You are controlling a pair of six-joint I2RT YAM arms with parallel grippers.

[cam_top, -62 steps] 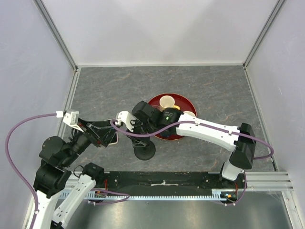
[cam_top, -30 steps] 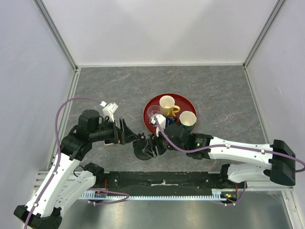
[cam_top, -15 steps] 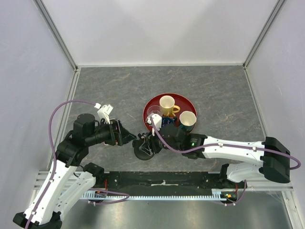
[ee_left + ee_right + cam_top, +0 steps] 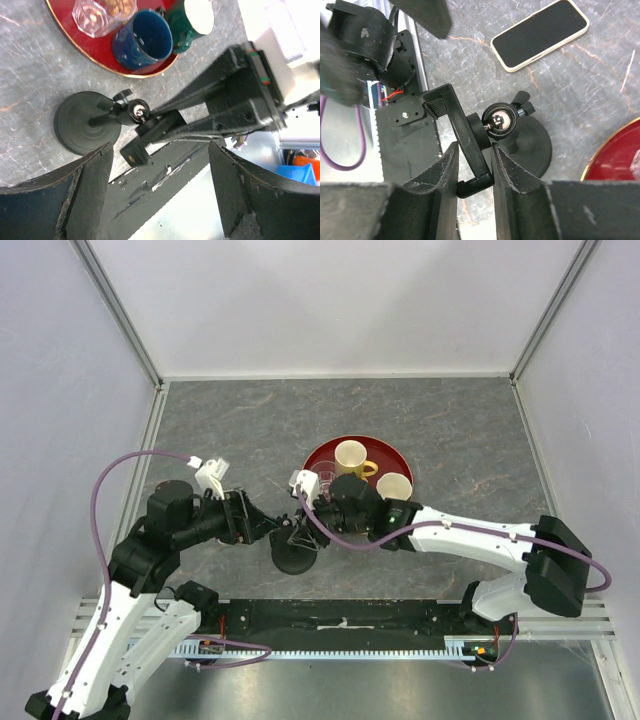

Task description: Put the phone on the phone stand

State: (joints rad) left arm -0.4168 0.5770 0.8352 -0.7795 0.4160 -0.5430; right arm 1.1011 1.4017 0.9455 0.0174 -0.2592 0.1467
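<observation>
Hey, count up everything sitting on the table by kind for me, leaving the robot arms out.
Mugs and cups: 3 (yellow mug, green mug, dark blue cup)
Clear glass: 1
Red tray: 1
Phone: 1
Phone stand: 1
Total: 7

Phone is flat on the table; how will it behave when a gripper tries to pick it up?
The phone lies flat, screen up, so little edge shows; it will probably slide on the table before lifting. It looks slim and rigid, unlikely to bend. Its glossy screen may be slippery.
</observation>
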